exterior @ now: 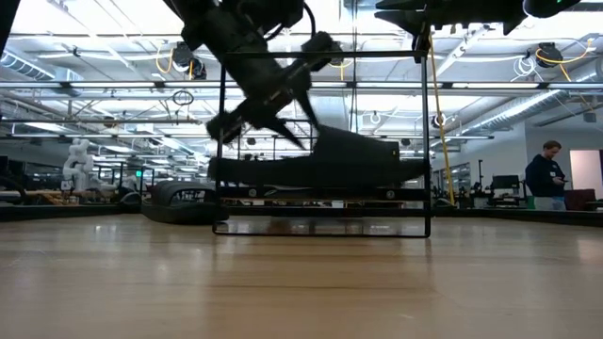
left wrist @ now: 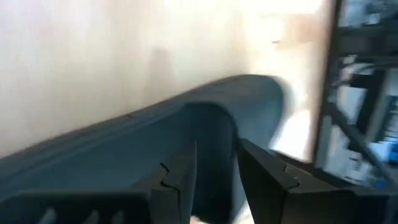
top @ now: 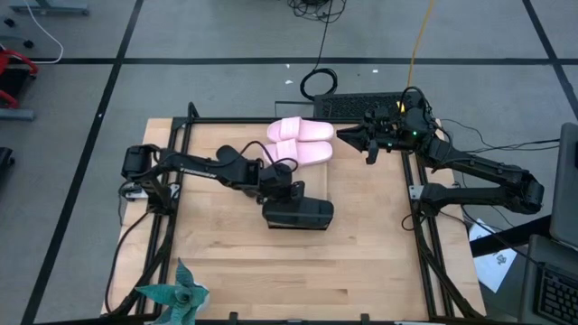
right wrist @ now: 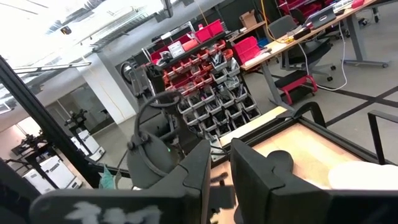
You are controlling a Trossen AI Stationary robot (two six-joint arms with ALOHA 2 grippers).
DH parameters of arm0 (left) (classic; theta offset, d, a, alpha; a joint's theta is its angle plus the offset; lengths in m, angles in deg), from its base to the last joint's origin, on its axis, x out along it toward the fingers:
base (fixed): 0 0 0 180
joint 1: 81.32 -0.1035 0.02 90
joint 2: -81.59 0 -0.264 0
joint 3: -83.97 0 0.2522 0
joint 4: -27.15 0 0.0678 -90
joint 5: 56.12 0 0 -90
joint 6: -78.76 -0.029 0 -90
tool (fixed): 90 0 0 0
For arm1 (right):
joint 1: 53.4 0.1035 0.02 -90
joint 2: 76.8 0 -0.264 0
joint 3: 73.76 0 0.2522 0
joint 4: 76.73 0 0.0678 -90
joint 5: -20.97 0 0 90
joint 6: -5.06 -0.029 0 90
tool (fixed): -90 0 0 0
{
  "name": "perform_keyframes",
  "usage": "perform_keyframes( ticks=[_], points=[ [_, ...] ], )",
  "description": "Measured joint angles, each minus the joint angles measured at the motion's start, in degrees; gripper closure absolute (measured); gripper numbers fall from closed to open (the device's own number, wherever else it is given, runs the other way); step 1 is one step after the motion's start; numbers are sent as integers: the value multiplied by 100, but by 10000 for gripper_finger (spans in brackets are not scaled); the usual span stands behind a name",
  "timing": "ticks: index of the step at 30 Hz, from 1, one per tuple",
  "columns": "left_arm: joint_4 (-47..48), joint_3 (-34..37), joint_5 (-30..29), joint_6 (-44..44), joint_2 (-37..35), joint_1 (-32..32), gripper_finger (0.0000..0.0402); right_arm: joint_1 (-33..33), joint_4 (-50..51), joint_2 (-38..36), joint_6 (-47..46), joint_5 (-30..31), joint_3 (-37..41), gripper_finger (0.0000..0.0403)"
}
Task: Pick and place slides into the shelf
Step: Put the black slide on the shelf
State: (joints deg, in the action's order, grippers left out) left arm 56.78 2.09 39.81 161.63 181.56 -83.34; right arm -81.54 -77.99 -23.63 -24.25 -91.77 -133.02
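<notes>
My left gripper (top: 287, 191) is over the middle of the table, shut on a black slide (top: 299, 215), which the low view shows as a long dark shape (exterior: 316, 165) above the tabletop. The pink pair (top: 301, 141) lies side by side near the far edge. The shelf's thin dark frame (exterior: 429, 141) and its board (exterior: 320, 196) stand around and under the held slide in the low view. A low dark shape (exterior: 179, 202) sits left of it; whether it is the other black slide I cannot tell. My right gripper (top: 341, 136), shut, hovers just right of the pink pair (right wrist: 367, 175). My left gripper holds the black slide at its arched strap (left wrist: 211, 121), about mid-length, with a finger (left wrist: 180, 180) on either side. The fingers (exterior: 283, 127) come down slanting from the table's left. The slide sits roughly level on the shelf's board below them.
A teal folded object (top: 176, 293) sits at the near left corner. Black rails (top: 417, 208) run along the table's sides. A dark keyboard (top: 361, 106) and cables lie beyond the far edge. A person (exterior: 546, 174) stands far off in the room.
</notes>
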Motion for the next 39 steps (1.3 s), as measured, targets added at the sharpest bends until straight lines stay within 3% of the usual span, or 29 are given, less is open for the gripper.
perform_keyframes(
  ticks=[11,20,27,31,39],
  points=[
    [573,1,-462,-70,-466,-75,286,-2,-40,0,1,5,2,348],
    [979,-24,-902,-605,-1098,-548,286,-1,-40,0,1,0,2,348],
    [3272,11,-949,-1139,-1629,-1207,286,5,-15,17,9,6,0,348],
    [3902,11,-599,-1937,-1773,-1737,286,-21,-20,46,21,11,0,348],
    [3903,3,681,-3903,-1612,-2983,286,-79,-55,55,21,17,0,348]
  ],
)
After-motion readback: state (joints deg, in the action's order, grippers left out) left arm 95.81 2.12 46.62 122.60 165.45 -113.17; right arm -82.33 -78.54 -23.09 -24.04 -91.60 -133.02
